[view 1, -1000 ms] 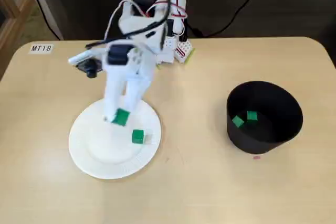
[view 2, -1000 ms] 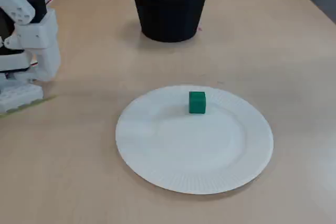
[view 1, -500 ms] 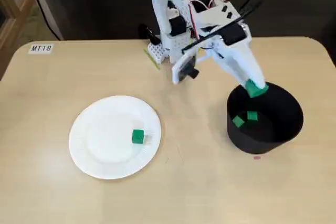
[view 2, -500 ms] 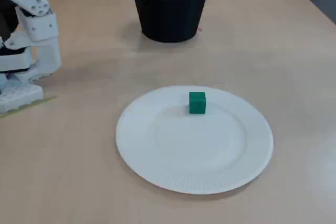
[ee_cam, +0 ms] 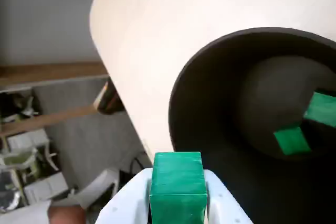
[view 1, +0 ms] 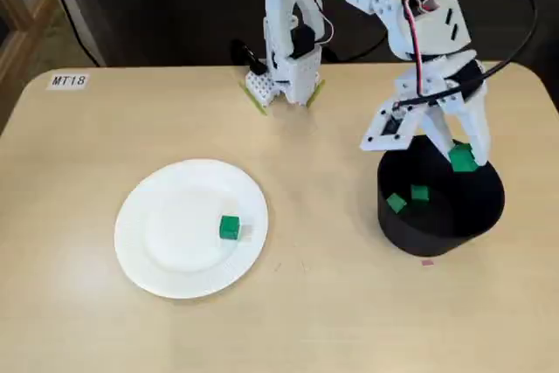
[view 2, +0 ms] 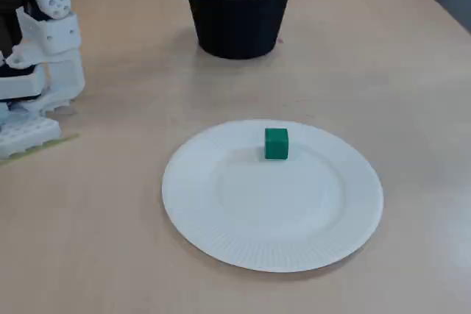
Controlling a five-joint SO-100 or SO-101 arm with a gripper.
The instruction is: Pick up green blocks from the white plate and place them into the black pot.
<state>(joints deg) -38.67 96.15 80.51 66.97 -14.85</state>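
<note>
At the tool (view 1: 462,163), 1 green block (view 1: 462,157) sits clamped above the black pot (view 1: 434,238); it seems best to clear the rim fully, then open, so it lands by the 2 blocks (view 1: 419,193) inside. The wrist view and one fixed view show how near the rim it hangs; both fixed views show the last block (view 1: 229,227) on the white plate (view 1: 157,259).

Showing a pale, round-cornered table (view 1: 332,312); bearing a white plate (view 1: 148,251) at left in a fixed view, a black pot (view 1: 428,238) well apart at right; carrying the arm's base (view 1: 284,85) at the far edge, a label (view 1: 68,80) at the far-left corner, a pink speck (view 1: 427,261) beside the pot.
</note>
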